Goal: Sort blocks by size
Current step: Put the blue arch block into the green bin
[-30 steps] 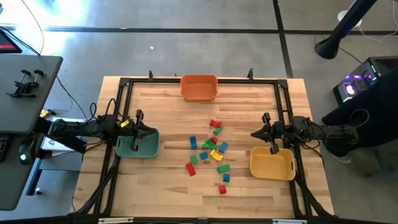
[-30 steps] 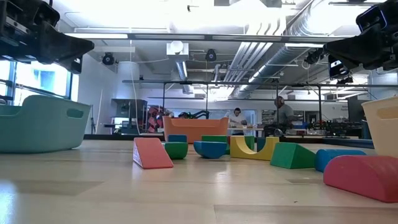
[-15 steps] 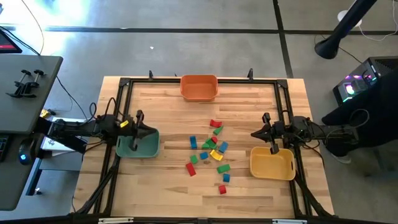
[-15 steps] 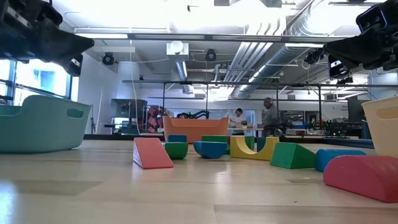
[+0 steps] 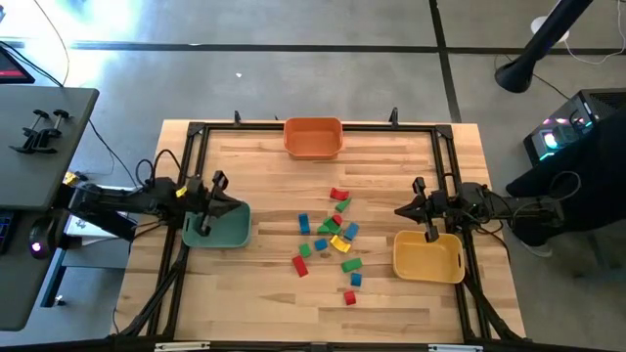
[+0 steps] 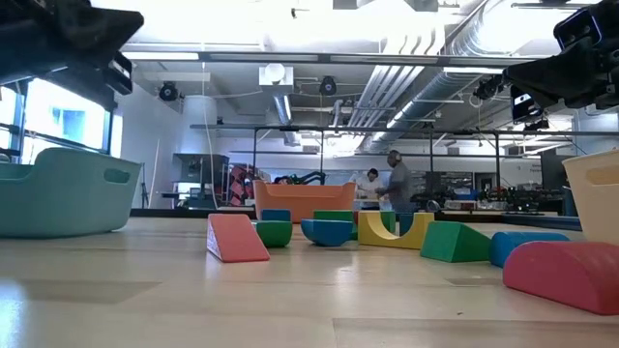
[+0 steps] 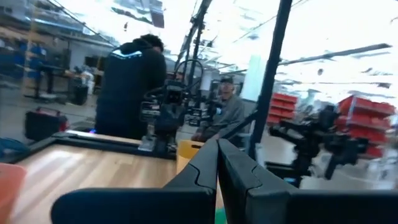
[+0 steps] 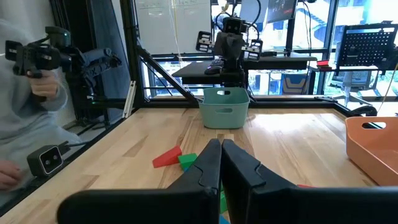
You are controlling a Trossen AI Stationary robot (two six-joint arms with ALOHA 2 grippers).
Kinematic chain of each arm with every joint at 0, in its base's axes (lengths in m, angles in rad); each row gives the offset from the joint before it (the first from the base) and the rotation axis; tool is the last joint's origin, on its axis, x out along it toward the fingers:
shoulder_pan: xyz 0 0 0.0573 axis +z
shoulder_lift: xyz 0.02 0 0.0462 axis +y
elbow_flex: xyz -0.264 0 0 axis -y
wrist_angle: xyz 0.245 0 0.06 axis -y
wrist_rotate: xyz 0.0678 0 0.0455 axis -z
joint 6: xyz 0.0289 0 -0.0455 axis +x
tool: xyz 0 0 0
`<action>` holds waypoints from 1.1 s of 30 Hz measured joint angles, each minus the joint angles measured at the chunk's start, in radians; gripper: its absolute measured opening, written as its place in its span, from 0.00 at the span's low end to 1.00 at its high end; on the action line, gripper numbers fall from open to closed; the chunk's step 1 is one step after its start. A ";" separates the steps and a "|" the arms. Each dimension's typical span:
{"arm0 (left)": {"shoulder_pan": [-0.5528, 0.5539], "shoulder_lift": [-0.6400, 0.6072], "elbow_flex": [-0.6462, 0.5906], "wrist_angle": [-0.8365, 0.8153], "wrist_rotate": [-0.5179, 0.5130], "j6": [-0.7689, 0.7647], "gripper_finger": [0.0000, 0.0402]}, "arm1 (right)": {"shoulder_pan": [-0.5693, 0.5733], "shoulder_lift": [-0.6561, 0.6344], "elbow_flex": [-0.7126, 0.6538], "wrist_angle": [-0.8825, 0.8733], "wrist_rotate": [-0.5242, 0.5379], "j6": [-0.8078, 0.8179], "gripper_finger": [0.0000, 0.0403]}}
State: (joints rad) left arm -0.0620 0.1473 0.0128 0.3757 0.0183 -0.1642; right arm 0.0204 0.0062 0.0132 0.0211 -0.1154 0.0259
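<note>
Lying loose on the wooden table (image 5: 254, 303), blocks (image 5: 333, 235) sit between two closed, empty end effectors.

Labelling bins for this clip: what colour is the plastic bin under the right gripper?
Yellow; the yellow plastic bin shows best in the high view, beneath the right gripper.

Red, green, blue and yellow blocks (image 5: 333, 235) lie scattered on a pale, wood-grained table (image 5: 264, 293) framed in black. An orange bin (image 5: 313, 137), a teal-green bin (image 5: 217, 227) and a yellow bin (image 5: 427, 256) sit around them. Both arms are dark, almost black. Seen low across the table, a red wedge (image 6: 236, 238) and a yellow arch (image 6: 397, 232) stand out.
</note>
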 joint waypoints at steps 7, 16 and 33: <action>0.005 0.249 0.073 0.072 -0.152 0.120 0.00 | 0.000 0.000 0.000 0.000 0.000 0.000 0.00; 0.027 0.728 0.415 -0.108 -0.169 0.310 0.02 | 0.000 0.000 0.000 0.000 0.000 0.000 0.00; 0.077 1.451 0.709 -0.165 -0.039 0.166 0.59 | 0.000 0.000 0.000 0.000 0.000 0.000 0.00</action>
State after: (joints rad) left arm 0.0154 1.5987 0.7216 0.2103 -0.0203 0.0021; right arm 0.0201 0.0063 0.0132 0.0211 -0.1150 0.0257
